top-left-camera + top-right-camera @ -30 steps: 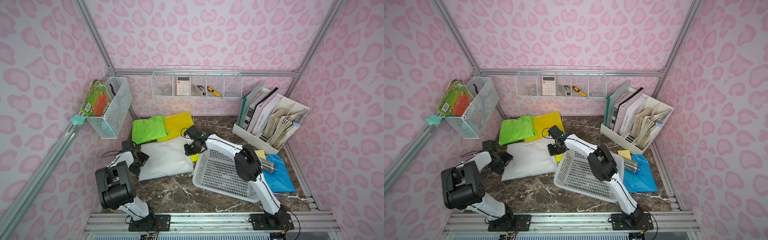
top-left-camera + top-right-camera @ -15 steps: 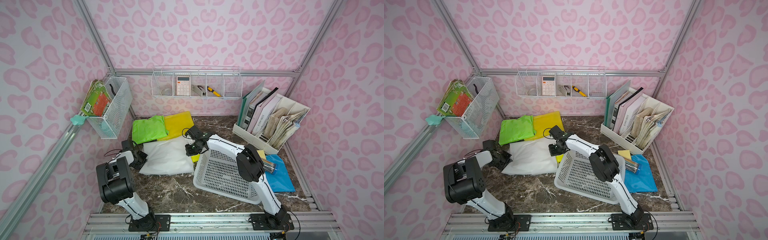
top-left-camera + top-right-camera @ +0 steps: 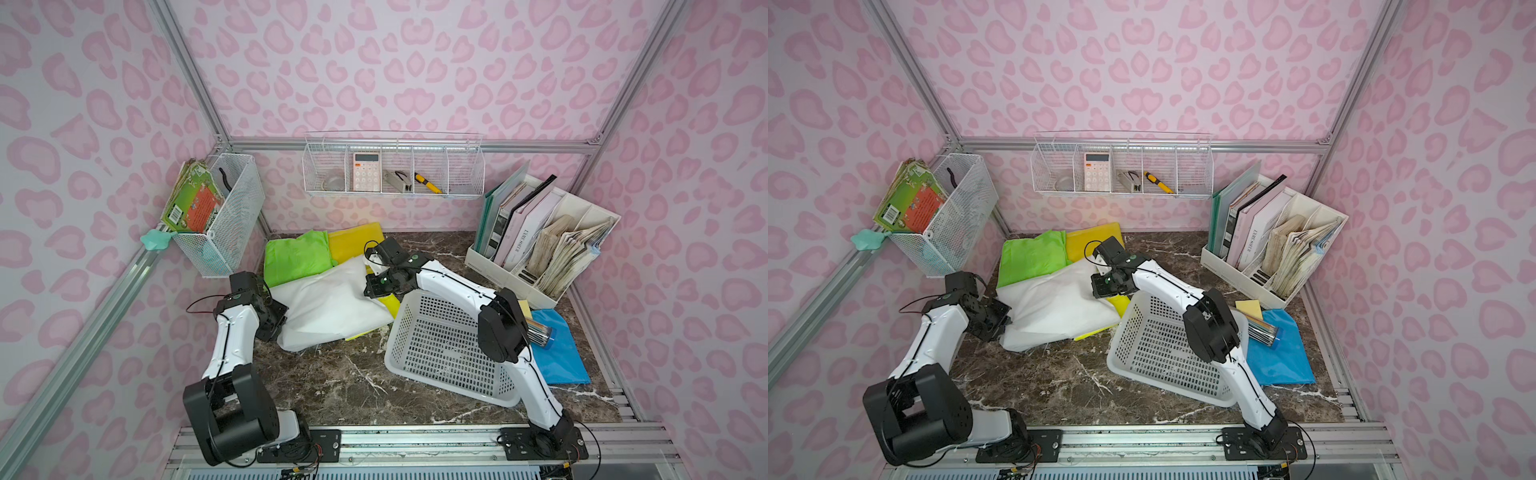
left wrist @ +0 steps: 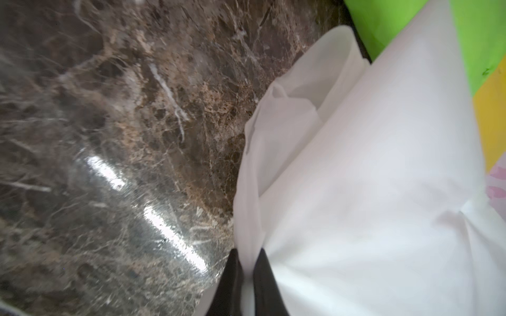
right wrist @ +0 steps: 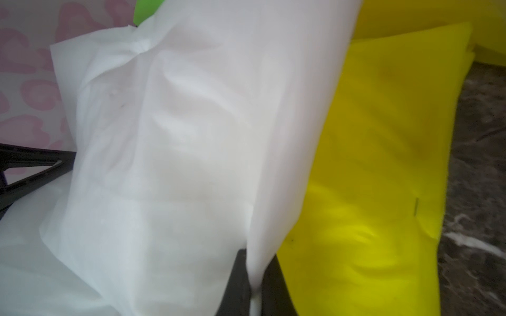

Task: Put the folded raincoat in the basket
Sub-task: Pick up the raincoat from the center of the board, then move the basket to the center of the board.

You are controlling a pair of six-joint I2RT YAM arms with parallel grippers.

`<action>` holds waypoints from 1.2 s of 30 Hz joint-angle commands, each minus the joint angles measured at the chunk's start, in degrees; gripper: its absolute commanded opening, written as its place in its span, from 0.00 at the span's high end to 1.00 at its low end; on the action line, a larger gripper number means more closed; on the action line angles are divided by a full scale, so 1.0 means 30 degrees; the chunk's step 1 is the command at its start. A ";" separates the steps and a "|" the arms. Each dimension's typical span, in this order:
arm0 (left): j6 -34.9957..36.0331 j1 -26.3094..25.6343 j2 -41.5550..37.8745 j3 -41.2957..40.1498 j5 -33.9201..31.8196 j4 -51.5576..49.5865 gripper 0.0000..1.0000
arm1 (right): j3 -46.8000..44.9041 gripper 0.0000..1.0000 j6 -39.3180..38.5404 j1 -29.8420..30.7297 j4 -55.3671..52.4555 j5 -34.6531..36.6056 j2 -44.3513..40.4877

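White raincoat (image 3: 332,305) — white perforated basket (image 3: 419,353) — pink-spotted walls (image 3: 415,62).

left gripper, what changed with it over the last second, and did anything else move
The left gripper closed on the near edge of the white raincoat; a second ago it stood open beside it. The right gripper stayed shut on the opposite edge. The white raincoat has been lifted between them; the basket, the green raincoat and the yellow raincoat lie about where they were.

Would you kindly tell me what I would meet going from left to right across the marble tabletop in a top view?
left tool → white raincoat → basket → blue folder
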 commanded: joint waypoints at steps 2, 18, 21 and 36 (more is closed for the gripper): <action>0.0341 -0.0006 -0.1641 0.0711 -0.0383 -0.3391 1.00 | 0.0139 1.00 -0.0193 0.0017 0.0262 -0.1075 -0.0832; 0.2902 -0.2117 -0.5661 0.3607 0.8124 -0.4597 1.00 | -1.1441 1.00 0.0451 -0.1299 0.1662 0.1297 -1.2427; 0.1903 -0.5788 -0.5068 0.3184 0.6522 -0.3401 1.00 | -1.5883 1.00 0.0867 -0.2412 0.2484 0.1377 -1.5207; 0.1740 -0.9730 -0.1910 0.2599 -0.0044 -0.4420 1.00 | -2.0391 1.00 0.3343 0.0431 0.7494 0.0515 -1.3580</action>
